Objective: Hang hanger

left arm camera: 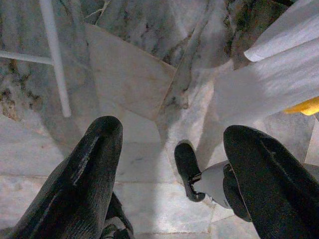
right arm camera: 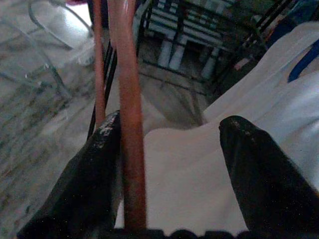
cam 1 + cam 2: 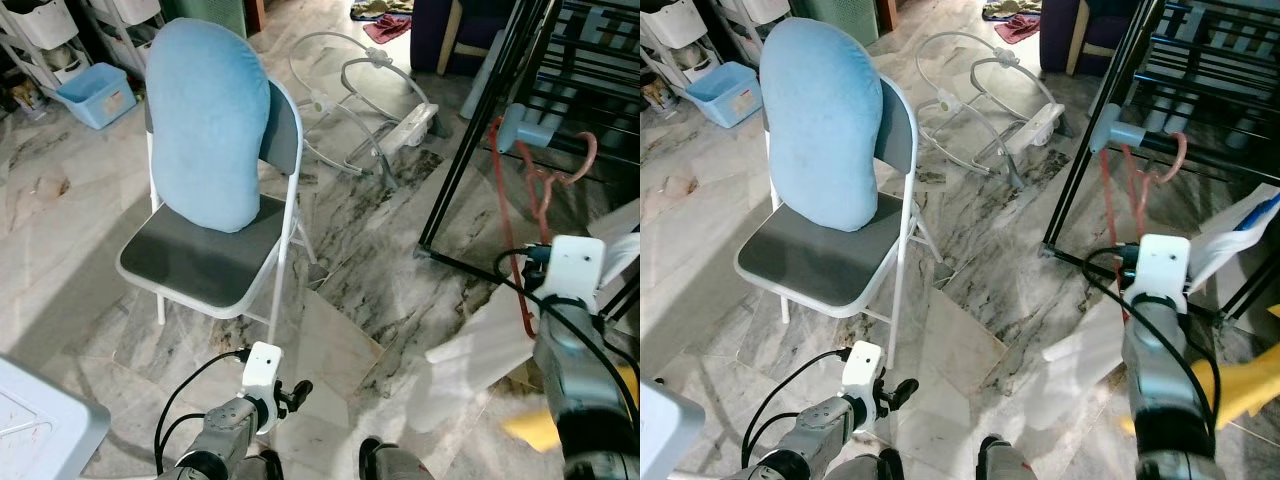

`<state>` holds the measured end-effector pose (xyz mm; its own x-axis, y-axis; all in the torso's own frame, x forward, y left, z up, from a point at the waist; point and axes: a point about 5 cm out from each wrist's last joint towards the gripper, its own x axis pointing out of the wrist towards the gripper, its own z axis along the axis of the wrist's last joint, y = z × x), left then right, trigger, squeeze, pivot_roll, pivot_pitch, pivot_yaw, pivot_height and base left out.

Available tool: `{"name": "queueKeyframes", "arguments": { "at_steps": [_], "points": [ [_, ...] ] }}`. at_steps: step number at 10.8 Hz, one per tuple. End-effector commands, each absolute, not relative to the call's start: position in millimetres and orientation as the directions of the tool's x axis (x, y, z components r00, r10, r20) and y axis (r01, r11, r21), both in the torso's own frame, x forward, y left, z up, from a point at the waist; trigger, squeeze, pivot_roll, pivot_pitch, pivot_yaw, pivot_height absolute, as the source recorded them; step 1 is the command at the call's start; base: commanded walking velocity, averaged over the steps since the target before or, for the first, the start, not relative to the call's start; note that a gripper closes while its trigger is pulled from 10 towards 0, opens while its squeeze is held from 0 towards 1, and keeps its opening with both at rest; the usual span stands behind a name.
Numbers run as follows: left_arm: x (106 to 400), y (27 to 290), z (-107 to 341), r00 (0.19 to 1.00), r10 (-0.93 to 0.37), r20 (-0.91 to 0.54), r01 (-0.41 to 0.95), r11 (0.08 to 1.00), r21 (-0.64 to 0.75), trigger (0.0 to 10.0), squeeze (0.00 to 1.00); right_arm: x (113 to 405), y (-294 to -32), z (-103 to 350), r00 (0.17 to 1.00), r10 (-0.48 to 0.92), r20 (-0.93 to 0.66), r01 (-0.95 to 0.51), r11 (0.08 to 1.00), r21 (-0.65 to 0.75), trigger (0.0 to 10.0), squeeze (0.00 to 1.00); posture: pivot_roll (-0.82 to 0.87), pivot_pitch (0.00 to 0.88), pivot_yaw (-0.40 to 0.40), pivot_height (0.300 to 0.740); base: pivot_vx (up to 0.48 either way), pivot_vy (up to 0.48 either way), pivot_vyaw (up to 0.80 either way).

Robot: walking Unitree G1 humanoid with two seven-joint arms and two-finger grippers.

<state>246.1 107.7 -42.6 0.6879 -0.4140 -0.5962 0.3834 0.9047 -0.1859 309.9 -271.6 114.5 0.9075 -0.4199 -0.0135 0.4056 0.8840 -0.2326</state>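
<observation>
Red hanger [image 3: 540, 195] hung by its frame from black rack's blue-capped bar [image 3: 560, 150] end, hook free, dangling toward floor at robot's right. Right tool [image 2: 169, 169] spread apart, hanger's thin bar touching one finger [image 2: 94, 174], not clamped. Prob. light, stiff, slick plastic (swings easily); best gripped mid-bar. Left tool [image 1: 169, 169] spread wide, idle, high over marble floor [image 1: 144, 79].

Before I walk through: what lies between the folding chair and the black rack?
In the left eye view, bare marble floor separates the folding chair from the black rack; farther back lies a white wire frame.
</observation>
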Motion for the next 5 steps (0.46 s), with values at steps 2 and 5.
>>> {"name": "queueKeyframes", "arguments": {
  "at_steps": [2,5],
  "points": [
    [241,108,-47,0.671,-0.407,-0.619,0.388,0.905,-0.175,10.0,0.0,303,-265,120,0.92,-0.388,0.056,0.389,0.887,-0.249,10.0,1.0,-0.16,0.199,0.067,0.74,0.0,0.0,0.0],
    [243,107,-46,0.675,-0.387,-0.629,0.384,0.911,-0.149,10.0,0.0,289,-238,125,0.947,-0.261,0.189,0.313,0.887,-0.339,10.0,1.0,-0.16,0.189,0.062,0.74,0.0,0.0,0.0]
  ]
}}
